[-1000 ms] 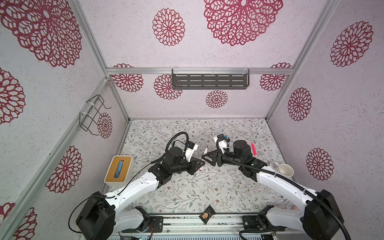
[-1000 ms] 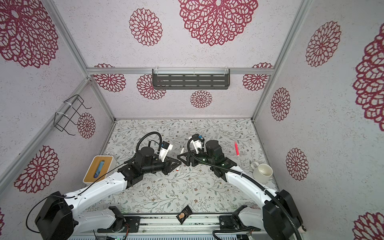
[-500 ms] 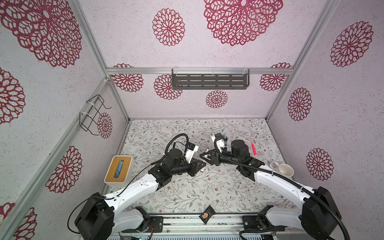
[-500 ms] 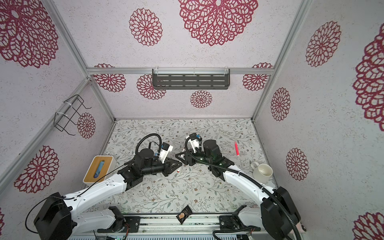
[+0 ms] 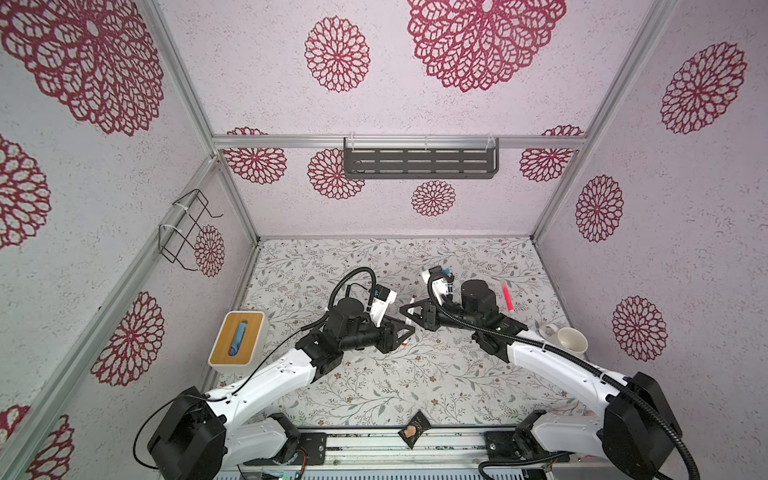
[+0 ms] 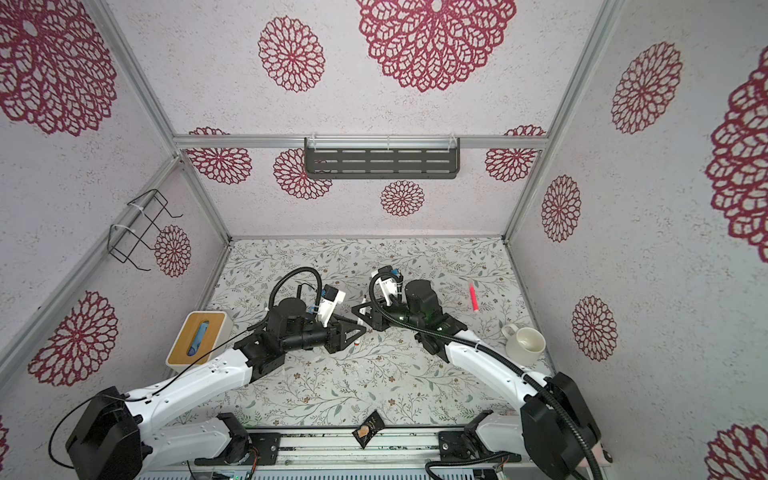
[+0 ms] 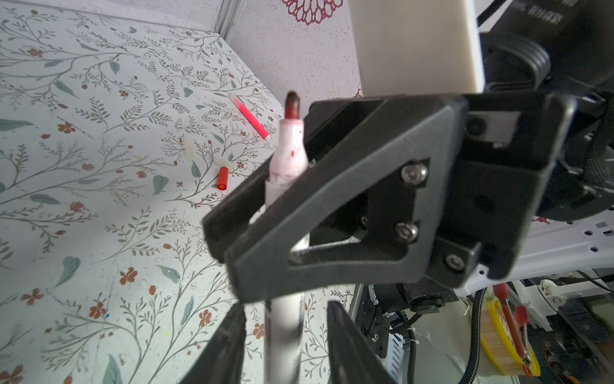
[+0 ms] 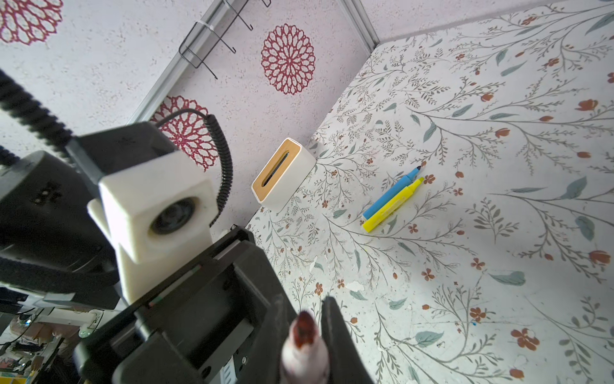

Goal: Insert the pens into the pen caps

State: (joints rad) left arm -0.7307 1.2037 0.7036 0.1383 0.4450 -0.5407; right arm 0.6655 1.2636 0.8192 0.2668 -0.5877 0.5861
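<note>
A pen [image 7: 287,156] with a pale, red-smeared barrel and a dark red tip stands between both grippers above the table's middle. My right gripper [image 7: 232,246] is shut on its barrel just below the tip; in the right wrist view the tip pokes out between its fingers [image 8: 307,312]. My left gripper [image 7: 285,319] is open around the lower barrel, with a gap on each side. A pink pen [image 5: 507,297] lies at the back right. Blue [image 8: 393,192] and yellow [image 8: 392,207] pens lie side by side. A red-orange pen cap [image 7: 223,178] and a pale cap [image 7: 187,148] lie on the table.
A white box with a wooden top [image 5: 237,343] stands by the left wall. A white mug [image 5: 567,340] sits at the right wall. A dark packet [image 5: 413,430] lies on the front edge. A wire rack [image 5: 187,228] hangs on the left wall.
My right gripper has closed on the pen. My left gripper, shut on it before, has opened. Both arms have drifted slightly leftward.
</note>
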